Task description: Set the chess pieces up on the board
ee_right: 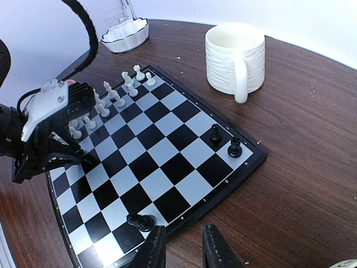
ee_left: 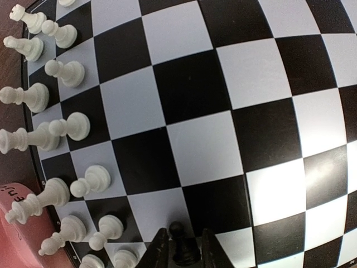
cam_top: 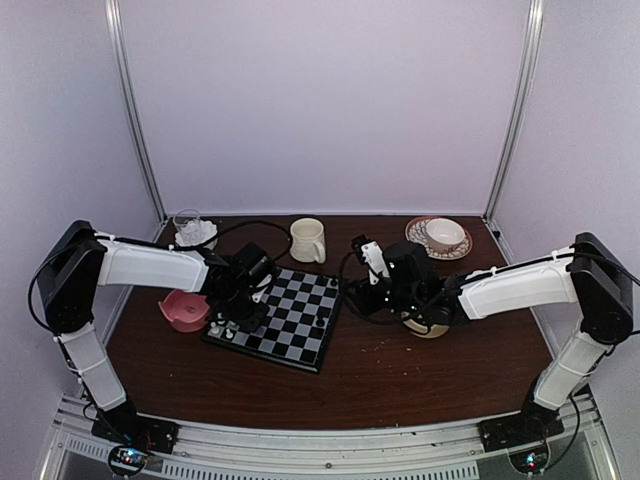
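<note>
Two rows of white chess pieces (ee_left: 67,125) line one edge of the board (ee_left: 223,139). left gripper (ee_left: 184,234) straddles a black pawn (ee_left: 184,255) on it, can't tell if it's clenched. Right gripper (ee_right: 181,251) hangs released, empty.

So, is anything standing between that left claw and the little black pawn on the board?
Nothing visible. The black pawn stands between the fingers of the left gripper on the board. The nearest white pawns stand to one side, apart from it.
</note>
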